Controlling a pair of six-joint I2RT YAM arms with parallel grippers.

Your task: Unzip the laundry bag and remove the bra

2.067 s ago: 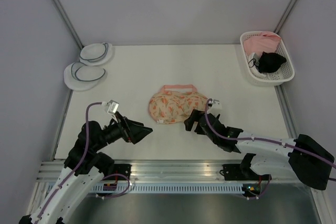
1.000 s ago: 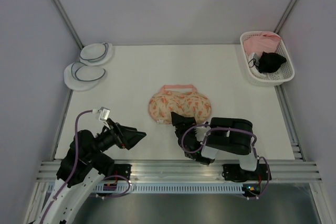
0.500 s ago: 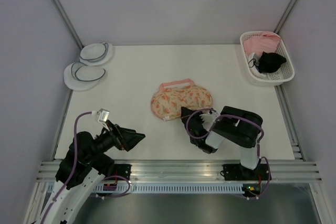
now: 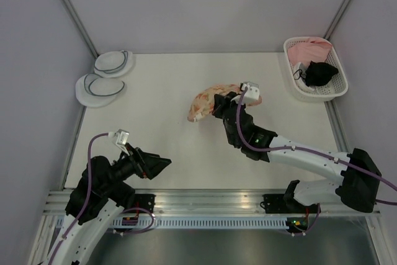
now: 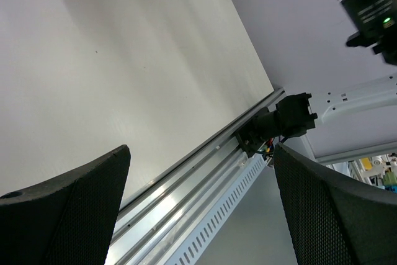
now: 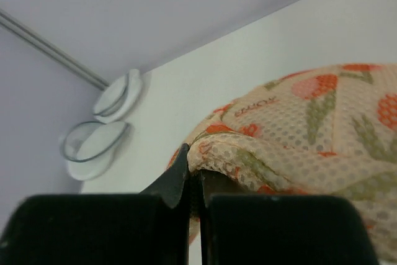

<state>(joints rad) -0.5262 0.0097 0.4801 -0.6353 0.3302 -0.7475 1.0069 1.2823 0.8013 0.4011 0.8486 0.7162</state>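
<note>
The laundry bag (image 4: 203, 100), cream mesh with orange flowers, hangs over mid-table, lifted by my right gripper. My right gripper (image 4: 221, 105) is shut on a fold of its edge. In the right wrist view the two fingers (image 6: 180, 181) pinch the floral fabric (image 6: 310, 122) between them. My left gripper (image 4: 162, 164) hovers over the front left of the table, open and holding nothing; its wrist view shows the wide-set gripper (image 5: 198, 153) over the table edge. The bra is hidden.
Two white round pouches (image 4: 113, 62) (image 4: 99, 87) lie at the back left. A white basket (image 4: 335, 91) at the back right holds a pink and a black garment. A metal rail (image 5: 205, 172) runs along the near table edge.
My right gripper shut on the bag's edge and rose toward the back, lifting the bag up. The left arm drew back earlier and has stayed still since.
</note>
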